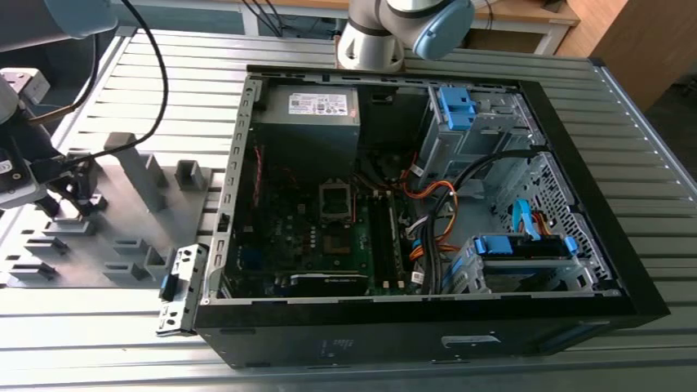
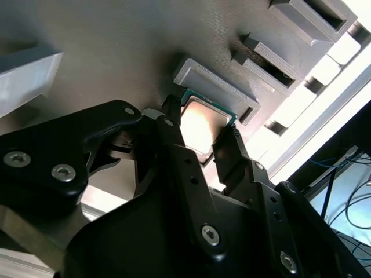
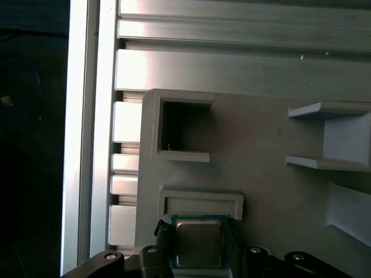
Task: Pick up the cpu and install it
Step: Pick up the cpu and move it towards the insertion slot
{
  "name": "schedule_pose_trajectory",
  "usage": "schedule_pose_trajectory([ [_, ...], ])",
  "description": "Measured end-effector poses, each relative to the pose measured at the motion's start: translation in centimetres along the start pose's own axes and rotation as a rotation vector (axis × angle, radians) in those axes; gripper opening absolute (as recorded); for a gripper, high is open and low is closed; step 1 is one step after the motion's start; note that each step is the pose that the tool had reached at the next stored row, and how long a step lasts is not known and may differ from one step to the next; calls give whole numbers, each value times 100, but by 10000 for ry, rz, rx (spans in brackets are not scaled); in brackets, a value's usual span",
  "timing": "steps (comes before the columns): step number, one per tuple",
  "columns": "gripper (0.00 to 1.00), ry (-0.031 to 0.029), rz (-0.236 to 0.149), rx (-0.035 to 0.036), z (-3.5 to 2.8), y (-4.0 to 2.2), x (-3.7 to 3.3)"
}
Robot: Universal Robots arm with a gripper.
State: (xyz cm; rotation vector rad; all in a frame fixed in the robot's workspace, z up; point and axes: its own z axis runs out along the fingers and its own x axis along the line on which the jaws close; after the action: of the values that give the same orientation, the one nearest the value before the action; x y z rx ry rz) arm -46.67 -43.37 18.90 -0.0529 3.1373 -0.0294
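Observation:
The cpu (image 2: 201,128), a small square chip with a silver top and green edge, lies between my gripper's (image 2: 197,123) two black fingers in both wrist views. The fingers press against its opposite edges, so the gripper is shut on the cpu (image 3: 198,244). The chip sits just beside a low U-shaped grey bracket (image 3: 201,201) on the grey fixture plate (image 1: 126,175). In the exterior view my gripper (image 1: 68,202) hangs over that plate at the exterior view's left, well apart from the open computer case (image 1: 615,273). The motherboard's cpu socket (image 1: 338,201) shows inside the case.
The fixture plate carries several upright grey holders (image 1: 139,167) around my gripper. Inside the case are a grey power supply (image 1: 316,106), blue drive brackets (image 1: 458,106), orange and black cables (image 1: 436,204) and a black graphics card (image 1: 326,284). The arm's base (image 1: 381,33) stands behind the case.

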Motion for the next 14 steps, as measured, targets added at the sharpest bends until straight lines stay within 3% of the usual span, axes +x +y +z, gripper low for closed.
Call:
schedule_pose_trajectory([
  [14, 47, 4, -1, 2, -16, -1, 0],
])
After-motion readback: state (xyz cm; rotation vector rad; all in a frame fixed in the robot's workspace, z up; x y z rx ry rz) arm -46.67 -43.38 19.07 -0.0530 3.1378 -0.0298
